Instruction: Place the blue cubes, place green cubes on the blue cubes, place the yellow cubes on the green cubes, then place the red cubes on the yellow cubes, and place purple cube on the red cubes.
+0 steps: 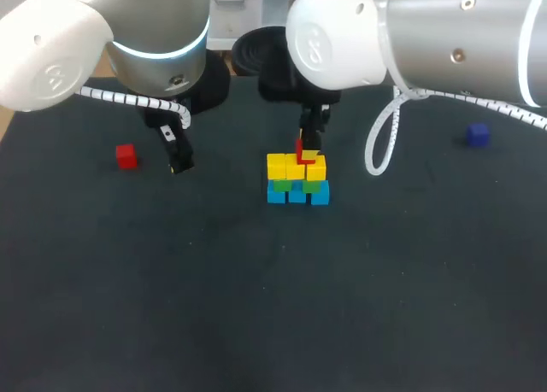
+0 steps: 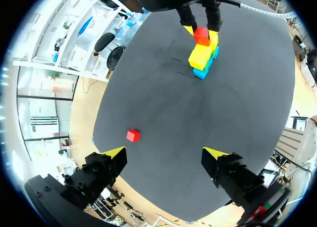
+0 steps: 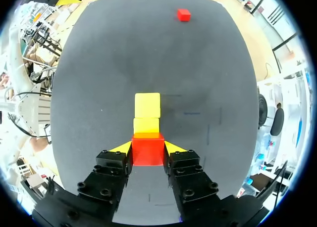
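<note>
Three layers form the stack [image 1: 297, 178]: blue, green, yellow. The right tool [image 3: 147, 147] releases a red cube [image 3: 147, 152] at its top. The left tool [image 2: 163, 155] gapes empty. Another red [image 1: 126, 155] and the purple cube [image 1: 477, 134] wait on the bench [image 1: 256, 307].

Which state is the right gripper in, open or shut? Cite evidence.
Opening around the red cube: the right gripper has both yellow tips against its opposite sides.
</note>
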Motion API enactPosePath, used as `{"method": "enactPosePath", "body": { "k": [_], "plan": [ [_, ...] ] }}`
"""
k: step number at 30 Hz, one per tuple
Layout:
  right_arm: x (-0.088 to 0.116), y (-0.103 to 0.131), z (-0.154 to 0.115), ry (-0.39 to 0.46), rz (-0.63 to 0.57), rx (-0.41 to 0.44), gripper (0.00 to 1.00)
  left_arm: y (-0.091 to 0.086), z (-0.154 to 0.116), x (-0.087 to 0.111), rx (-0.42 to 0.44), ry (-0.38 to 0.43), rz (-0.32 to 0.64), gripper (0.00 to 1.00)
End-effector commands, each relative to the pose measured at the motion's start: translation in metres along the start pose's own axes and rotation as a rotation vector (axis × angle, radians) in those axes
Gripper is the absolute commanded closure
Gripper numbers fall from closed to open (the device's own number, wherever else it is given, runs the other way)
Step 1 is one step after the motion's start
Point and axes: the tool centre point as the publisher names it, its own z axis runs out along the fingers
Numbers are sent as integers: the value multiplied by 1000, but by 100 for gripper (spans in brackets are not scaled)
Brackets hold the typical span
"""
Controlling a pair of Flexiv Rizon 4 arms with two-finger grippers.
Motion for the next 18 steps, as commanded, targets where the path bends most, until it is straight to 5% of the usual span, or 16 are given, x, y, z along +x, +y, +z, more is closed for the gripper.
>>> {"method": "enactPosePath", "body": {
  "k": [1, 18],
  "plan": [
    [3, 2, 2, -8, 0, -7, 0, 1, 0, 0, 1, 0, 2, 0],
    [6, 8, -17, 2, 14, 19, 0, 1, 0, 0, 1, 0, 2, 0]
  ]
}}
